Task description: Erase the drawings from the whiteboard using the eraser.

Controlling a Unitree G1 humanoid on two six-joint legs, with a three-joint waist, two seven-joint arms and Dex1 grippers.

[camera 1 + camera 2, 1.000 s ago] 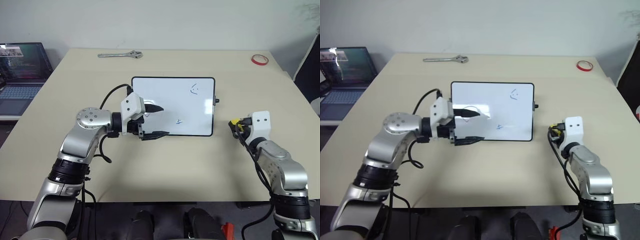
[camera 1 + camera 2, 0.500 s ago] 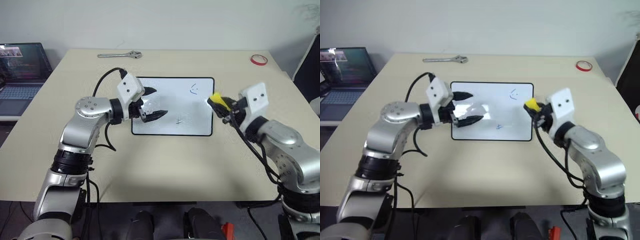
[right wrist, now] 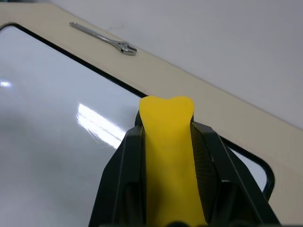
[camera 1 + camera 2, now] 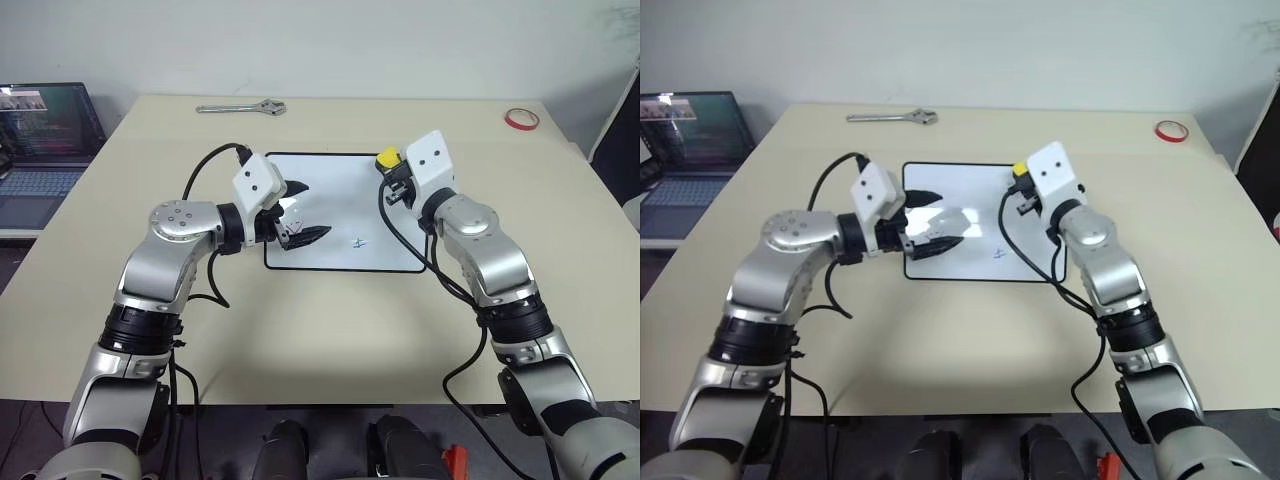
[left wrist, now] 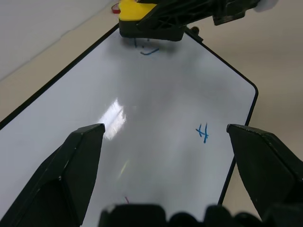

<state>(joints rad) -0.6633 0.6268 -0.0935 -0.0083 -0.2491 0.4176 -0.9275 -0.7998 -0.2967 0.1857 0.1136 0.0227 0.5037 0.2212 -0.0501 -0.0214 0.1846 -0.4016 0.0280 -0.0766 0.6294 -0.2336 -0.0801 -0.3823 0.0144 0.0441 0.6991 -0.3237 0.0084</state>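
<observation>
Right wrist view shows you the yellow eraser (image 3: pixel 169 161) clamped between the two black fingers of the right gripper (image 4: pixel 392 172), which holds it over the far right corner of the whiteboard (image 4: pixel 340 215), next to the small blue drawing (image 5: pixel 149 51). You see the blue scribble (image 4: pixel 359 242) nearer the front edge, and the left gripper (image 4: pixel 304 211) hangs over the left part of the board with fingers spread wide and holding nothing. Farther out on the table (image 4: pixel 300 320) you find a wrench (image 4: pixel 241 108) and a red tape ring (image 4: pixel 520 119).

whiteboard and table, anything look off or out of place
Nothing is spilled or damaged. The whiteboard lies flat and square on the table. A wrench and red tape ring lie unused at the far edge.
</observation>
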